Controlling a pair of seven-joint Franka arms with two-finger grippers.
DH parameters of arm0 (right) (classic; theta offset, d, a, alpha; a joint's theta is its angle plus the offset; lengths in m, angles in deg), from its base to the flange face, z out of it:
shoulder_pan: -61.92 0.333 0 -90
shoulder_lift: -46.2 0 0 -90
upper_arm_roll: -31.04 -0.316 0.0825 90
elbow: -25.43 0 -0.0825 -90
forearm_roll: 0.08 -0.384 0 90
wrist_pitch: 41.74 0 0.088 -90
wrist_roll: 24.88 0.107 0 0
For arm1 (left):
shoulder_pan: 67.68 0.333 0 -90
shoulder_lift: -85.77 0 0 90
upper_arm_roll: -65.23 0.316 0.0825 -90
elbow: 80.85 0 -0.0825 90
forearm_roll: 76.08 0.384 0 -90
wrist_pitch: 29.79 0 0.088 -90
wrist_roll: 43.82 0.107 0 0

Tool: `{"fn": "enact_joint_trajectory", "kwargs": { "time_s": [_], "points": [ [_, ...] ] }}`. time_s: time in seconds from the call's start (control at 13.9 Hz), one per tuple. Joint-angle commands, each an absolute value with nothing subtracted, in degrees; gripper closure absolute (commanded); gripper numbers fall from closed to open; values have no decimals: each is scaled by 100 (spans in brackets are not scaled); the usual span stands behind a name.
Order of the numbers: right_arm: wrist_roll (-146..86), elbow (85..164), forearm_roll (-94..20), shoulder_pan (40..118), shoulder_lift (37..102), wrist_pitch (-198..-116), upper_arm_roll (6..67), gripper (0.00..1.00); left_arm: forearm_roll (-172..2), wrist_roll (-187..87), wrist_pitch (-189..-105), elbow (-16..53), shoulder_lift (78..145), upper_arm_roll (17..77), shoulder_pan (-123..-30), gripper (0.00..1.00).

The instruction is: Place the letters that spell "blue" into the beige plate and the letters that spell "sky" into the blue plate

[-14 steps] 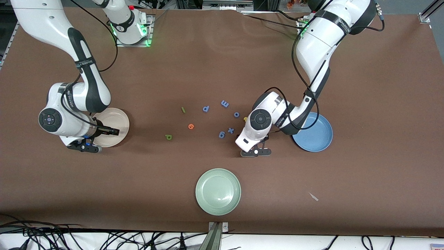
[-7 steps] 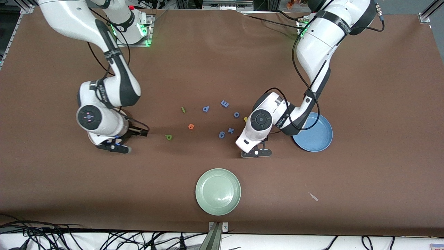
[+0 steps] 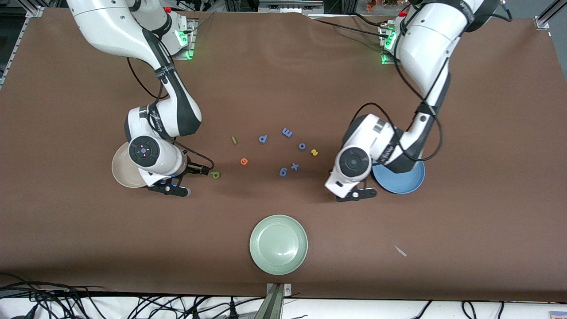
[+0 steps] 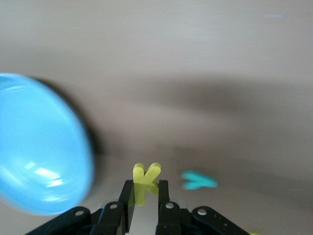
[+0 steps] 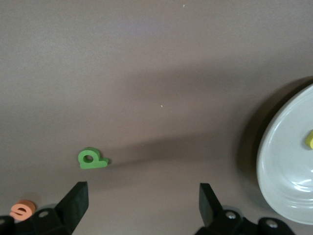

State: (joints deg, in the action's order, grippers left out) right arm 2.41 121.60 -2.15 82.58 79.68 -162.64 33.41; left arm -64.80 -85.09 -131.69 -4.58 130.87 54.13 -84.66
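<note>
Front view: right gripper hangs low over the table between the beige plate and the green b, just beside that letter; left gripper is beside the blue plate, partly hidden by its wrist; orange e and green l lie on the table.
Left wrist view: fingers clenched on the yellow k; teal y on the table nearby; blue plate close by.
Right wrist view: fingers spread wide and hold nothing; green b lies on the table ahead of them; a yellow letter sits in the beige plate.

L claw + yellow k up
</note>
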Motion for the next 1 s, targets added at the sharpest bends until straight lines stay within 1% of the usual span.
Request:
{"fn": "enact_joint_trajectory", "kwargs": {
  "time_s": [0.0, 0.14, 0.36, 0.43, 0.5, 0.57, 0.65, 0.93],
  "points": [
    [281, 12000, -316, 8354, 8083, -16284, 3341, 0, -6263, -8338, -12841, -220, 12919, 5380, -8096, 94],
    [324, 11974, -316, 8415, 8109, -16320, 3333, 0, -6237, -7892, -12875, 166, 12761, 5371, -7885, 97],
    [325, 11983, -316, 8460, 8205, -16522, 3333, 0, -6228, -7460, -12875, 352, 12734, 5371, -7534, 92],
    [325, 11991, -316, 8468, 8214, -16566, 3333, 0, -6228, -7380, -12884, 361, 12743, 5371, -7498, 84],
    [325, 11991, -316, 8477, 8232, -16575, 3333, 0, -6228, -7284, -12884, 387, 12743, 5371, -7437, 59],
    [325, 12009, -316, 8503, 8241, -16618, 3324, 0, -6228, -7100, -12901, 379, 12752, 5371, -7436, 17],
    [325, 12044, -316, 8530, 8276, -16732, 3324, 0, -6237, -6985, -12901, 327, 12743, 5354, -7445, 0],
    [325, 12131, -351, 8662, 8355, -17040, 3324, 0, -6368, -7107, -12901, 125, 12734, 5293, -7655, 0]
  ]
}}
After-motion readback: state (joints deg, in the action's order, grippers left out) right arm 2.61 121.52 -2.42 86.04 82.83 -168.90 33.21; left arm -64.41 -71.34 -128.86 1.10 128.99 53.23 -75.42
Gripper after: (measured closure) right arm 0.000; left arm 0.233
